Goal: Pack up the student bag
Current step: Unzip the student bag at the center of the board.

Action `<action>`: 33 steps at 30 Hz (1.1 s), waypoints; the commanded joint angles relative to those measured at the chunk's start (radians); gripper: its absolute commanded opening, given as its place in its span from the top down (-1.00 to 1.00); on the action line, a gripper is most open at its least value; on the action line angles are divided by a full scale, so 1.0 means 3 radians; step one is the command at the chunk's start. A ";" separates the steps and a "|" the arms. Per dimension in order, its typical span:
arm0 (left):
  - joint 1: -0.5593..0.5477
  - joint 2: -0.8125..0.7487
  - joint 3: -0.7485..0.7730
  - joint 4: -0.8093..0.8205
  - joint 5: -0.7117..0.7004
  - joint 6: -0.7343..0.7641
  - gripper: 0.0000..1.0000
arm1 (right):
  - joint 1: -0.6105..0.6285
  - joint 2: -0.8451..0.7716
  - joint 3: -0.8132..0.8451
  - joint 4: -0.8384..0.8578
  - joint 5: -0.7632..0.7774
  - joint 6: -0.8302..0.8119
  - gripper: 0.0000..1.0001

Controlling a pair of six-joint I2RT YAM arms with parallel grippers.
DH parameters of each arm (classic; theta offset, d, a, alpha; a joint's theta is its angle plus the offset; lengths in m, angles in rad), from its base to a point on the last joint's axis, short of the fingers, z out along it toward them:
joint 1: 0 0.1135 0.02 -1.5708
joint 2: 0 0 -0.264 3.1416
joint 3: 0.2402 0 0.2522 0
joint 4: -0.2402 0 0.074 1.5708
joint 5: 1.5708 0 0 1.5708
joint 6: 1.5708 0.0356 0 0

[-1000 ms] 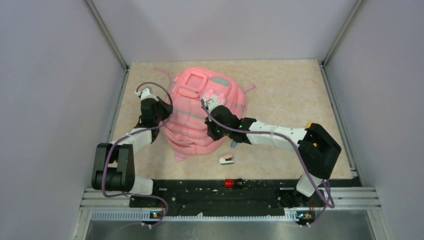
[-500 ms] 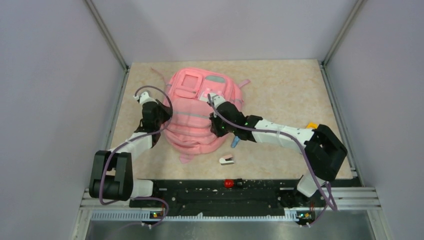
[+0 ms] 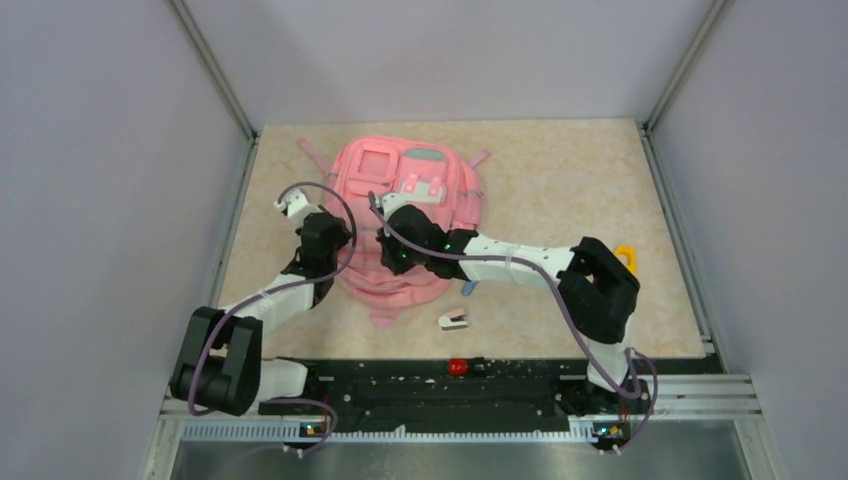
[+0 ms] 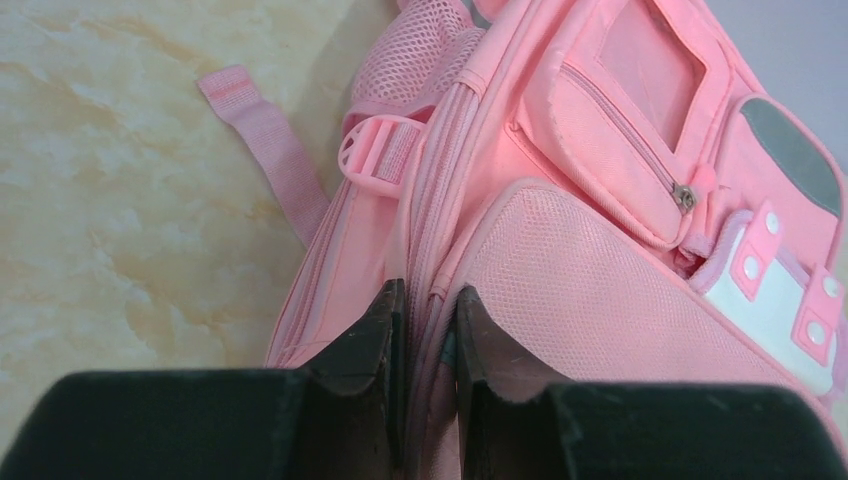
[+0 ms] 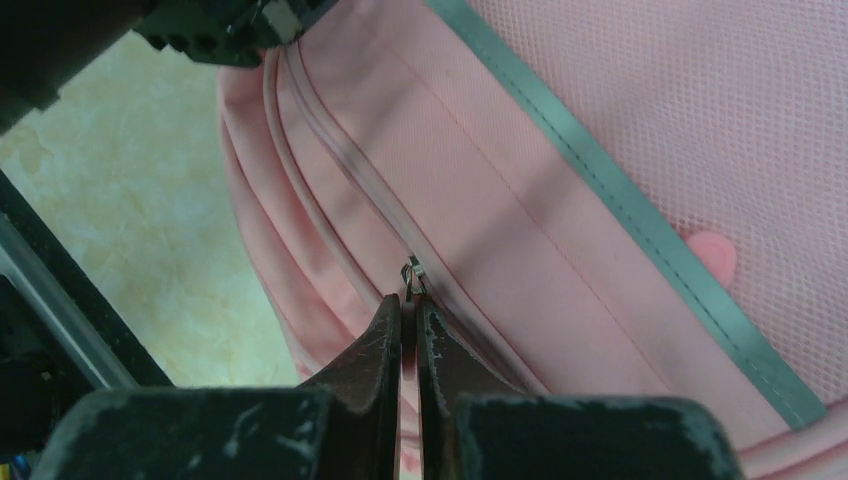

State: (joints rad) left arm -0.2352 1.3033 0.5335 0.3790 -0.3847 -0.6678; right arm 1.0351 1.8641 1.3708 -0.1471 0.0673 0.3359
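Beige table [image 3: 560, 180], bag [image 3: 420, 190] flat; left gripper [image 4: 425, 310] pinches side seam [image 4: 440, 170], right gripper [image 5: 410, 320] clamps zip pull [image 5: 412, 275]. Drag along track, seam taut.

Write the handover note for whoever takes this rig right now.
Left gripper: shut on a side seam of the student bag.
Right gripper: shut on the zip pull.
Bag lies front-up mid-table; a small white item, a blue item and a yellow item lie loose outside it.
Done: both grips set.
Left: the zip looks closed around the pull, so probably run it open, then load the loose items.
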 commanded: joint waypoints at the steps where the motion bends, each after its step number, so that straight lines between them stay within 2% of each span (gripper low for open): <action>1: -0.0013 -0.0267 -0.0246 0.0571 -0.0369 -0.0170 1.00 | -0.0111 0.0184 0.0209 0.0214 0.0017 -0.0066 1.00; 7: -0.0242 -0.0521 -0.0577 0.0646 -0.0325 -0.0238 1.00 | -0.0496 0.0423 0.0183 0.0351 -0.0100 -0.0025 1.00; 14: -0.0806 -0.0436 -0.0516 0.0669 -0.0385 -0.0464 1.00 | -0.0852 0.0405 0.0203 0.0301 -0.0090 -0.0183 1.00; 19: -0.0944 -0.0337 -0.0435 0.0648 -0.0306 -0.0524 0.98 | -0.1130 0.0367 0.0221 0.0126 -0.0208 -0.0379 1.00; 20: -0.0942 -0.0351 -0.0434 0.0626 -0.0315 -0.0506 0.86 | -0.1144 0.0342 0.0204 0.0107 -0.0209 -0.0428 1.00; 23: -0.0934 -0.0449 -0.0375 0.0410 -0.0396 -0.0402 0.26 | -0.1149 0.0277 0.0125 0.0049 -0.0209 -0.0553 1.00; 26: -0.0896 -0.0600 -0.0247 0.0031 -0.0339 -0.0211 -0.12 | -0.1149 0.0226 0.0094 -0.0021 -0.0322 -0.0610 1.00; 29: -0.0720 -0.0626 -0.0079 -0.0419 -0.0035 -0.0112 -0.29 | -0.1149 0.0185 0.0096 -0.0096 -0.0343 -0.0628 1.00; 33: -0.0391 -0.0578 -0.0060 -0.0538 0.0291 -0.0119 -0.32 | -0.1149 0.0136 0.0064 -0.0137 -0.0394 -0.0619 1.00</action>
State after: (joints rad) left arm -0.4282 1.1370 0.4885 0.2871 -0.4099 -0.7357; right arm 0.7086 1.9381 1.4059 -0.1230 -0.0990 0.1848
